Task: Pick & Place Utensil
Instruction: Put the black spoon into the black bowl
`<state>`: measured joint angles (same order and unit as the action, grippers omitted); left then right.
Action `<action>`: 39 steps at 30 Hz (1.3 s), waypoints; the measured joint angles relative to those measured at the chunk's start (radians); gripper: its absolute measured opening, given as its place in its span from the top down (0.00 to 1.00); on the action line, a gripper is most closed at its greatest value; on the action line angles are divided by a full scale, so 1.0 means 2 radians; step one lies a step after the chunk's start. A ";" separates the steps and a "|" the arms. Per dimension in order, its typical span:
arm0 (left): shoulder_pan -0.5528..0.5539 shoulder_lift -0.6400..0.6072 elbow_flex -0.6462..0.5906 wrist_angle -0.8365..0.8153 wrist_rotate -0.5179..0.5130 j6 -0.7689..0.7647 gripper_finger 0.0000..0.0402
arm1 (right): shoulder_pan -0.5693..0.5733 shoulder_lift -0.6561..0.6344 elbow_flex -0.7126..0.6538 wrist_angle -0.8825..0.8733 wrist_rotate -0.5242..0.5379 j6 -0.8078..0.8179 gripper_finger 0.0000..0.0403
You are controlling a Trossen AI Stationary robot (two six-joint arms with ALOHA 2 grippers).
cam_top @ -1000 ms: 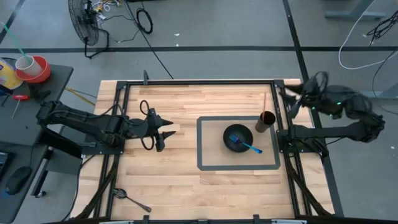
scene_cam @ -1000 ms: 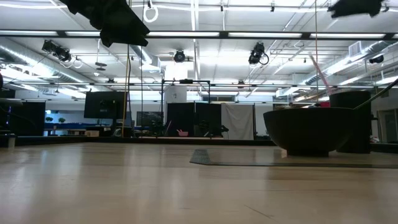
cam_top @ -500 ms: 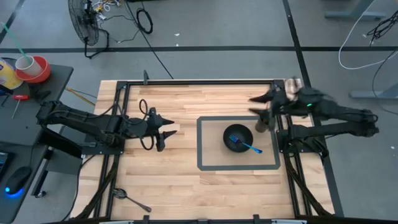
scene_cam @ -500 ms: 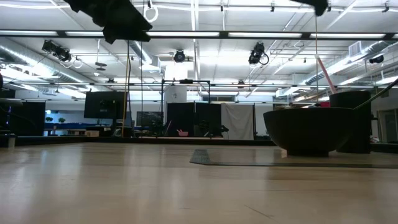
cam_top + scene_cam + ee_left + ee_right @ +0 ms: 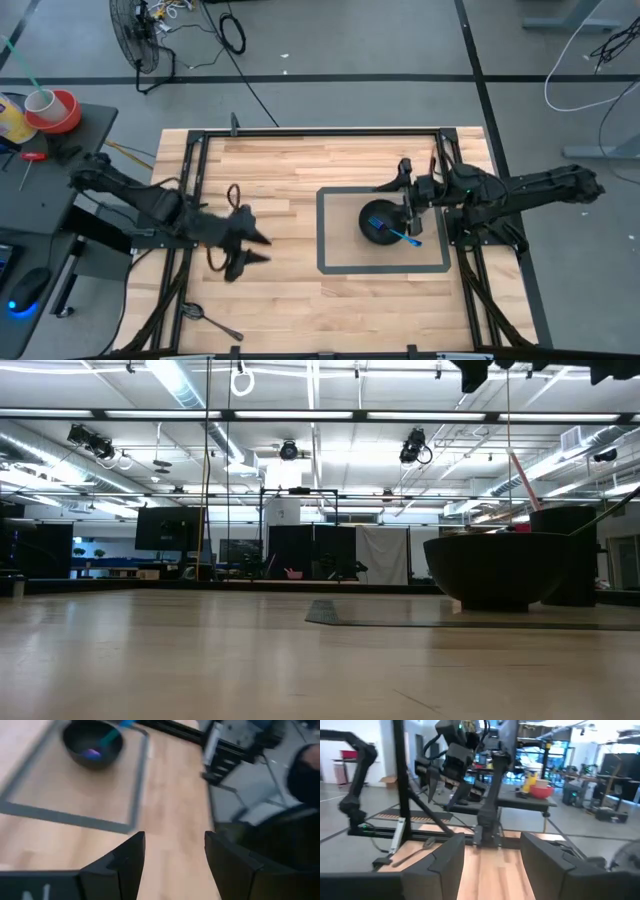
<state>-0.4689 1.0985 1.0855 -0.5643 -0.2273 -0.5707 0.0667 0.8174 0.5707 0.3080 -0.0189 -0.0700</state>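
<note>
A black bowl (image 5: 381, 220) stands inside the grey taped rectangle (image 5: 325, 230) and holds a blue utensil (image 5: 403, 236). It also shows in the left wrist view (image 5: 92, 747). A dark cup (image 5: 566, 555) with a pink stick (image 5: 520, 472) stands beside the bowl; in the high view my right arm covers it. A metal utensil (image 5: 212, 319) lies at the table's near left corner. My left gripper (image 5: 260, 249) is open and empty, left of the rectangle. My right gripper (image 5: 392, 177) is open and empty, above the bowl's far side.
Black frame rails (image 5: 190, 190) run along the table's left, far and right edges. Bare wood (image 5: 290, 300) lies between the rectangle and the near edge. A side table with a red bowl (image 5: 52, 110) stands off the table's left.
My right gripper has moved further left over the table and toward the near edge and now stands over the cup and the bowl's far side. My left gripper has moved toward the near edge and turned a little. Bowl, cup and utensils have stayed in place.
</note>
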 joint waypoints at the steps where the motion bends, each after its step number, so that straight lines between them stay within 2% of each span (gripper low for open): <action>1: -0.011 0.015 0.021 -0.017 0.004 -0.015 0.48 | 0.005 0.000 0.000 0.000 0.000 -0.002 0.52; 6: -0.065 0.101 0.078 -0.096 0.028 -0.084 0.48 | 0.031 0.000 0.000 -0.001 0.001 -0.019 0.52; 14: -0.116 0.217 0.074 -0.179 0.112 -0.119 0.48 | 0.054 0.000 0.000 -0.008 0.001 -0.053 0.52; 21: -0.131 0.286 0.074 -0.188 0.215 -0.189 0.48 | 0.054 0.000 0.000 -0.006 0.002 -0.087 0.52; 33: -0.244 0.356 0.074 -0.202 0.227 -0.221 0.48 | 0.054 0.000 0.000 0.001 0.002 -0.119 0.52; 39: -0.276 0.355 0.072 -0.221 0.172 -0.254 0.48 | 0.054 0.000 0.001 0.006 0.001 -0.117 0.52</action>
<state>-1.0204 1.8079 1.2287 -1.0056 0.1176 -1.0785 0.1749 0.8165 0.5720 0.3202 -0.0162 -0.3036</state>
